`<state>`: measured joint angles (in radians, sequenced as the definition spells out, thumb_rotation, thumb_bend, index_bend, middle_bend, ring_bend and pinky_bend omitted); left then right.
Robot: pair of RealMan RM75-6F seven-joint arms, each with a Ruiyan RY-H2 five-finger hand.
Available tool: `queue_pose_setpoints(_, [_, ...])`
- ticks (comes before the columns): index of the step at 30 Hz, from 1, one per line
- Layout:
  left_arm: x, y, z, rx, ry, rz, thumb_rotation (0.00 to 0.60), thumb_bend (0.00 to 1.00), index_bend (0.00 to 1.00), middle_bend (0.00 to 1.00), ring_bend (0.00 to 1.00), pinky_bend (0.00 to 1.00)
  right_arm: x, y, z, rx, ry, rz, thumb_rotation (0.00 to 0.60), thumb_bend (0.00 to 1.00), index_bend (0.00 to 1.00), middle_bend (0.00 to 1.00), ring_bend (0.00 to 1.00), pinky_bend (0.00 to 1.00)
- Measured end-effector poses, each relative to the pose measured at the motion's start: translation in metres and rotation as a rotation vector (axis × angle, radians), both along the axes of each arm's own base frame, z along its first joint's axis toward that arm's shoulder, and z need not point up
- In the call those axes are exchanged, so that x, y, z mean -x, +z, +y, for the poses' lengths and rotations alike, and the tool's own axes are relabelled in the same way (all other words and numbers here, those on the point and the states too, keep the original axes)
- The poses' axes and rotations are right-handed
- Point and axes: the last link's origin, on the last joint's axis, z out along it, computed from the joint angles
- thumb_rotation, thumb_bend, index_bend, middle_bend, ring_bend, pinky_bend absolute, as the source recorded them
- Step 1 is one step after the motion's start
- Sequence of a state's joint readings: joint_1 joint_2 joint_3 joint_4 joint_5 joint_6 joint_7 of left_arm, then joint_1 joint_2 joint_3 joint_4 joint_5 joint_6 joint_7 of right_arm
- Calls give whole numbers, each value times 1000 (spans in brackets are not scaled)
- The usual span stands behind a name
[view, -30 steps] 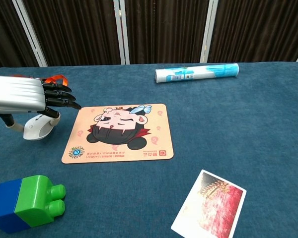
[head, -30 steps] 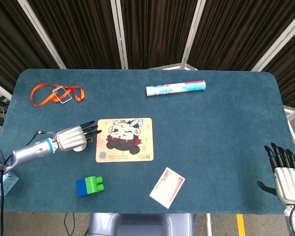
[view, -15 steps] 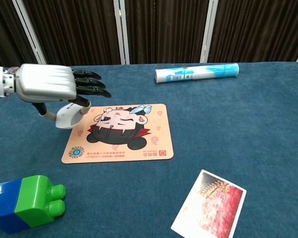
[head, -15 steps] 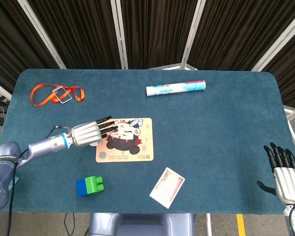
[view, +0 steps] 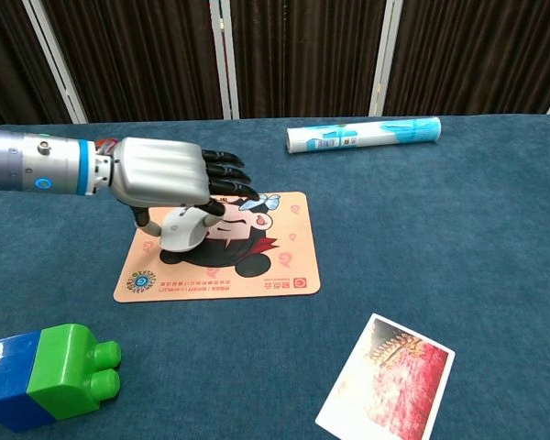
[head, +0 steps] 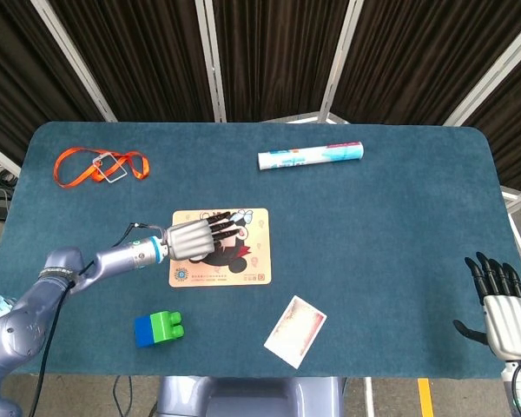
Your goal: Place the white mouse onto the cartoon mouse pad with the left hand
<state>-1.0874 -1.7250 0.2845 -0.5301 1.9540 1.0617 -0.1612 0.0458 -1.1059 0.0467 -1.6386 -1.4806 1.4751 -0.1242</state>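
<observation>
Item: mouse (view: 181, 230), white, held under left hand (view: 163, 176), fingers curled over it, above pad (view: 257, 270), left part. Step: set-down. Lower flat till base meets pad, keep off edge, then spread fingers. Right hand (head: 506, 314): idle, fingers apart, nr worktop (head: 391, 217) corner.

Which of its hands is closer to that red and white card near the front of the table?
Left. The left hand holds the white mouse over the cartoon mouse pad, up-left of the card; the right hand is at the far right edge.
</observation>
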Motion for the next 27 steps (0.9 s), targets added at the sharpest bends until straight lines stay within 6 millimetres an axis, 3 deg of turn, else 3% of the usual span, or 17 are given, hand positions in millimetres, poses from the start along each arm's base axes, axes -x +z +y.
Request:
queue_pose_setpoints(7, [-15,-18,-1,6,4,4,600,206,573,0,0,0,0,0,-1,-3,-3,-3,600,86,0,0,0,0])
queue_pose_setpoints(10, [-18,-26,-3,8,7,13,600,207,472,0,0,0,0,0,-2,-5,-5,-4,600,87,0,0,0,0])
queue_pose_setpoints(15, [-20,-32,-3,1,27,19,600,205,167,0,0,0,0,0,-2,-7,-8,-4,600,87,0,0,0,0])
queue_pose_setpoints(18, [-23,-34,-4,-3,40,4,600,209,55,0,0,0,0,0,-3,-7,-10,-5,600,86,0,0,0,0])
queue_pose_setpoints(27, [-28,-19,-6,-2,35,-57,600,205,0,0,0,0,0,0,-3,-6,-11,-3,600,87,0,0,0,0])
